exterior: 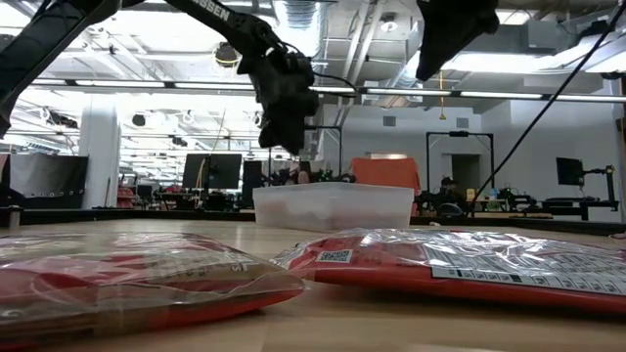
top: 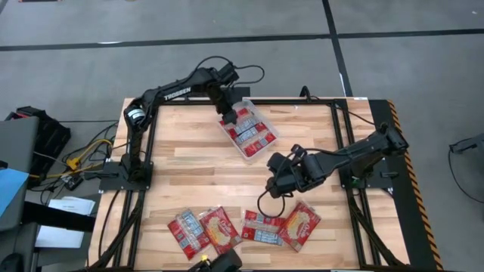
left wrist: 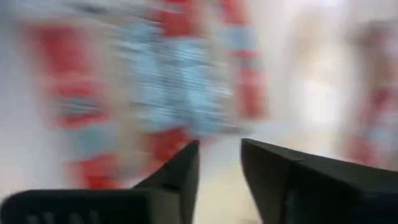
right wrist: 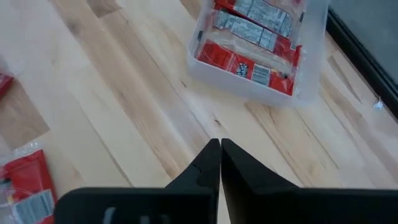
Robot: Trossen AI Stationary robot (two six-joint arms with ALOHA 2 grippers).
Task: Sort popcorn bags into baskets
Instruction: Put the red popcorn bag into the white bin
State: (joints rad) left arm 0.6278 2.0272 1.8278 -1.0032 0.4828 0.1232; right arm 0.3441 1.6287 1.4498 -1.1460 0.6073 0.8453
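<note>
Wooden table (top: 189, 162), left fingers (top: 229, 119) above basket (top: 266, 143) packets (top: 249, 136)

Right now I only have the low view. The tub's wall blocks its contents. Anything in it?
Observer: Yes, the tub holds several popcorn bags, lying flat.
Operator: Which arm is that above it?
Observer: The left one. The left gripper is over the tub's far-left part, fingers open.
Operator: Is the right one carrying a bag?
Observer: No. The right gripper is shut on nothing, over bare table between the tub and four loose bags at the near edge.
</note>
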